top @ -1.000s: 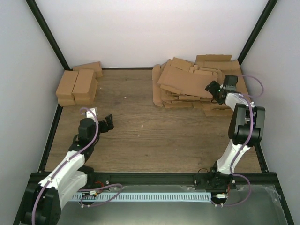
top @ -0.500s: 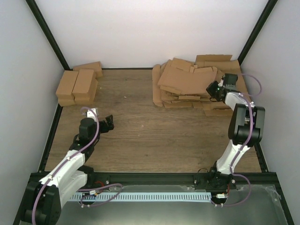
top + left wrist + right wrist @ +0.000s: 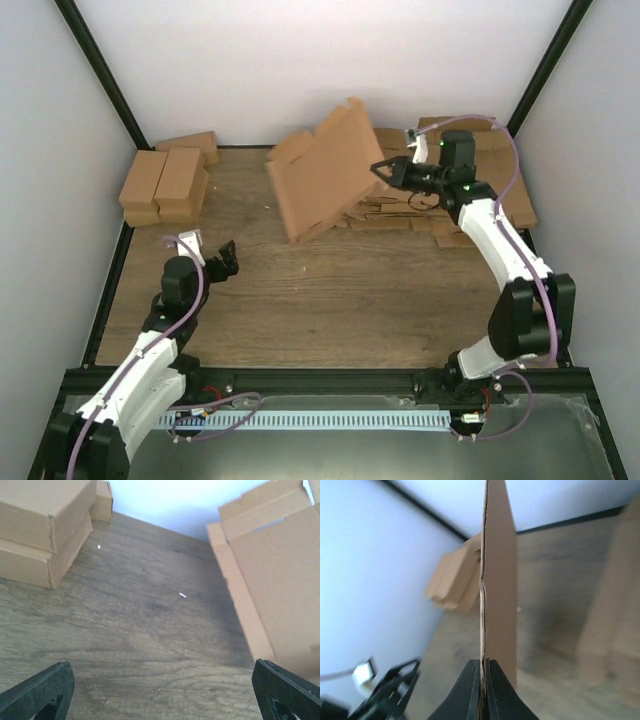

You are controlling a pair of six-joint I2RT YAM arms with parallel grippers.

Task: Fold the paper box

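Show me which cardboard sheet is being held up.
The paper box, pinched in the right gripper's jaws and held up tilted; the other blanks lie flat.

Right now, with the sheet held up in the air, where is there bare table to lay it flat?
Widest bare wood: the middle and near half of the table, from the left gripper across to the right arm, nearer than the raised paper box. Crowded: the heap of blanks far right, by the right gripper, and the finished boxes far left.

Matt brown cardboard paper box [image 3: 320, 180]; matt wood-grain table [image 3: 330, 290].
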